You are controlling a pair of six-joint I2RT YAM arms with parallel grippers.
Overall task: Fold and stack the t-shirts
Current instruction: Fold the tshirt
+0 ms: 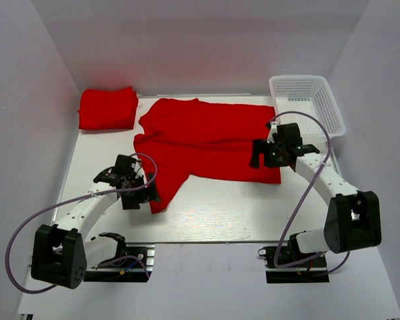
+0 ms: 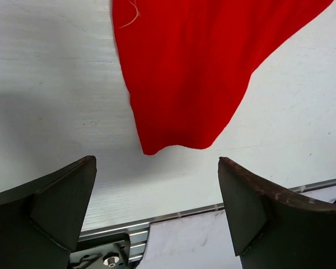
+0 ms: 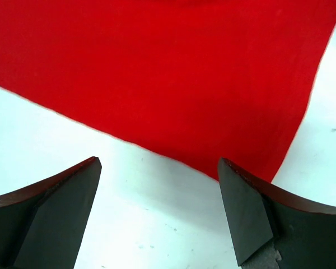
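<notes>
Red fabric x2 on the white surface [image 1: 213,213]. The spread t-shirt [image 1: 207,137] lies flat-ish across the mid/far part, wrinkled, w/ one tapering flap running toward the near-left. The folded t-shirt [image 1: 107,109] is a compact bundle at the far-left corner, just beside the spread one but apart from it. A white mesh basket [image 1: 307,100] sits at the far-right corner, near the spread shirt's far-right edge. The left end effector [image 1: 149,193] is low over the surface at the flap's tip, fingers wide apart, nothing between them. Left wrist view: left end effector [image 2: 157,161] w/ both dark fingers spread, and the rounded flap end of the spread t-shirt [image 2: 196,67] just ahead of the gap on the bare surface [image 2: 45,84]. Can't tell if the fingers touch the surface. A pale loose thread [image 2: 131,17] curls off the shirt's edge, and a metal rail [image 2: 185,216] at the surface's edge shows low in that view. The right end effector [image 1: 259,159] sits over the shirt's near-right part, close to its near hem, also spread wide and empty. Right wrist view: right end effector [image 3: 158,161] w/ the straight hem of the spread t-shirt [image 3: 157,67] crossing diagonally just ahead of the fingertips, its corner by the right-hand finger, and white surface [image 3: 73,145] under the gap.
</notes>
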